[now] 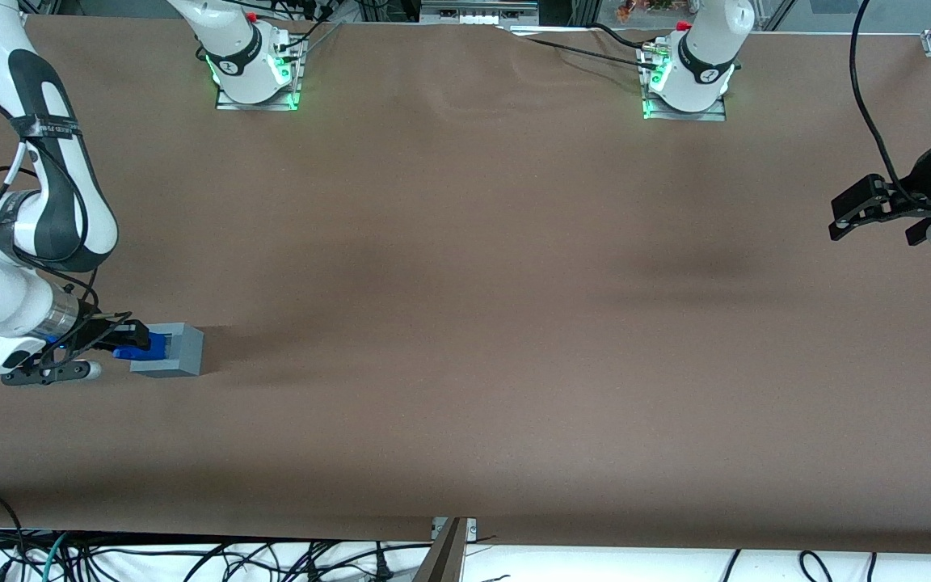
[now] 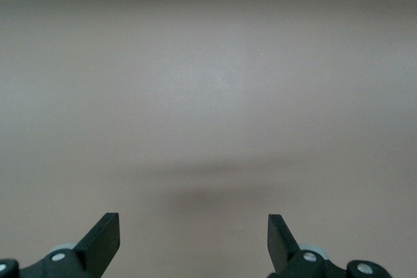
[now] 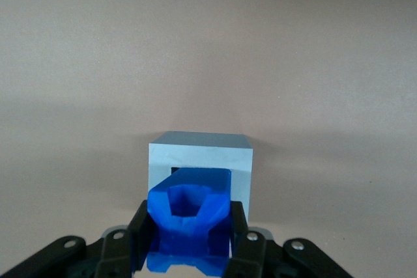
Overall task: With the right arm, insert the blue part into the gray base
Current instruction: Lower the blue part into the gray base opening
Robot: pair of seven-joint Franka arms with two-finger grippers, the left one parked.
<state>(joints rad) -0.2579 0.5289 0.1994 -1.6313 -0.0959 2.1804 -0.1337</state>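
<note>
The gray base sits on the brown table at the working arm's end, near the front camera. It also shows in the right wrist view, its recessed face turned toward the gripper. My right gripper is shut on the blue part, holding it right against the base. In the right wrist view the blue part sits between the black fingers, its leading end at the base's square recess. The blue part's rear end shows between the fingers.
The brown cloth table stretches wide toward the parked arm's end. Two arm bases with green lights stand far from the front camera. Cables lie along the table's near edge.
</note>
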